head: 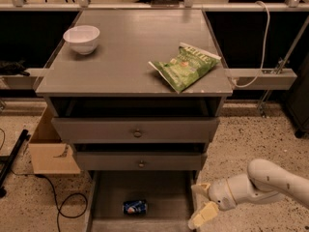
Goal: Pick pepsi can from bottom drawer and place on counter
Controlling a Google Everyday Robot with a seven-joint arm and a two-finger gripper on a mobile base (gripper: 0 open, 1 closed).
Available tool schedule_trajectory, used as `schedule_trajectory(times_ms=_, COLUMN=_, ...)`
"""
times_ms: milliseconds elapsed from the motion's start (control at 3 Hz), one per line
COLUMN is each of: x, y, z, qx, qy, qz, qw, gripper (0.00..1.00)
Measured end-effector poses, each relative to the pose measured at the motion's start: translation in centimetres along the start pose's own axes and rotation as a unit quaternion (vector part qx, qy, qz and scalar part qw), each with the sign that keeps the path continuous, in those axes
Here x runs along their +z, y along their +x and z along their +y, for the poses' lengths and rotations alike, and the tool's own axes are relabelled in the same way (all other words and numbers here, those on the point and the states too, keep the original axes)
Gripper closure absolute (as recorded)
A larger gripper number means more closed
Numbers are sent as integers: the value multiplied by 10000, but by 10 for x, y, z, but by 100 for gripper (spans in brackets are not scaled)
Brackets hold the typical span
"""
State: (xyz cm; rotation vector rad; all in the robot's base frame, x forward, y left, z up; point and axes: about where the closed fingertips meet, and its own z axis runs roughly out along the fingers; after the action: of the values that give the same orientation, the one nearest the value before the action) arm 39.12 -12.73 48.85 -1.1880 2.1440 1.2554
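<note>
We see the pepsi can point(134, 207) lying on its side on the floor of the bottom drawer point(150, 192), which is pulled out at the foot of the cabinet; the can sits toward the drawer's near end, a little left of middle, apart from both side walls. Our gripper point(201, 203) hangs low at the drawer's right wall, to the right of the can and not touching it, its two pale fingers point(203, 215) spread apart with nothing between them. The white arm point(270, 181) reaches in from the right over the speckled floor. Above, the two upper drawers point(135, 129) with small round knobs stand slightly pulled out. On the counter point(135, 47) we find a white bowl point(81, 38) near the back left corner and a green chip bag point(186, 65) lying flat toward the front right edge, well apart from each other. A cardboard box point(48, 151) rests on the floor just left of the cabinet.
</note>
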Motion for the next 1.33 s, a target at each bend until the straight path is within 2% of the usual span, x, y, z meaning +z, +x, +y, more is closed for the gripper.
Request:
schedule_trajectory(times_ms=333, x=13, y=5, z=-12, qx=16, qy=-25, qz=-89, qw=10000, gripper=0)
schedule_trajectory(times_ms=1000, x=38, y=4, z=-22, qx=-177, qy=-61, qz=-363, qw=9992, gripper=0)
schedule_trajectory(times_ms=1333, x=41, y=-11, z=-14, qx=-592, qy=5, qz=-346, qw=9976, gripper=0)
